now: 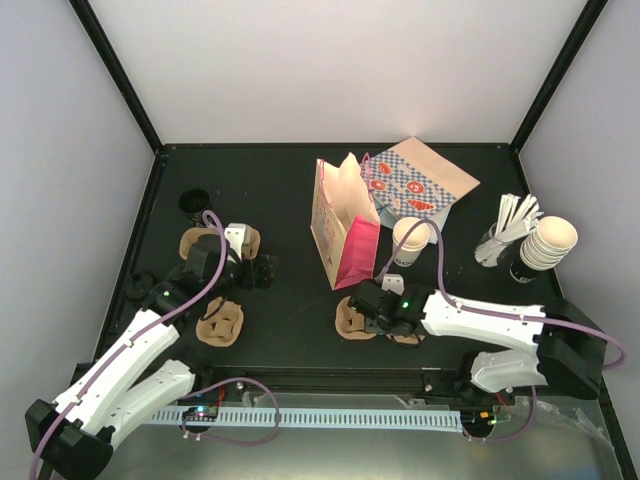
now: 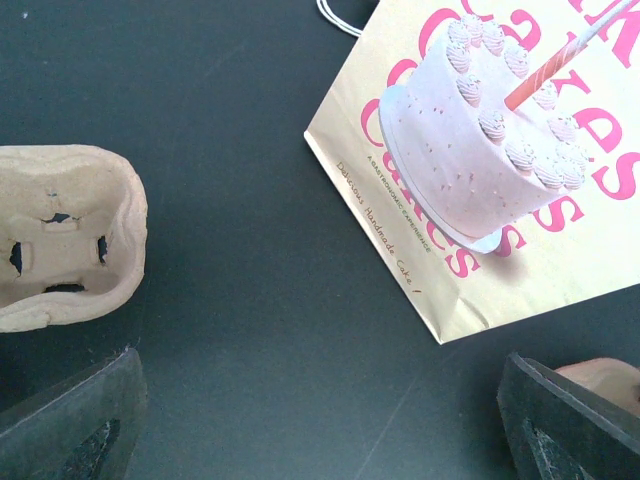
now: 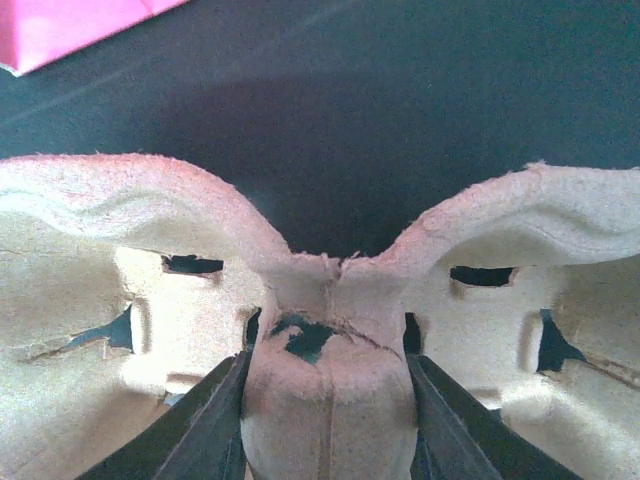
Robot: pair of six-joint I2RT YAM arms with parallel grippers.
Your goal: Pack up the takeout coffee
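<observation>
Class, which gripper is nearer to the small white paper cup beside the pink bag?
Right. The right gripper is just nearside and left of the white paper cup. The left gripper is farther left, beyond the pink bag, which stands between them.

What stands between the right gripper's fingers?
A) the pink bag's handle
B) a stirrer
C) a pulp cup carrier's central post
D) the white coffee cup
C: the right wrist view shows the right gripper straddling the middle post of the pulp cup carrier.

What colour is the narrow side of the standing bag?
Bright pink; the bag shows best in the top view.
</observation>
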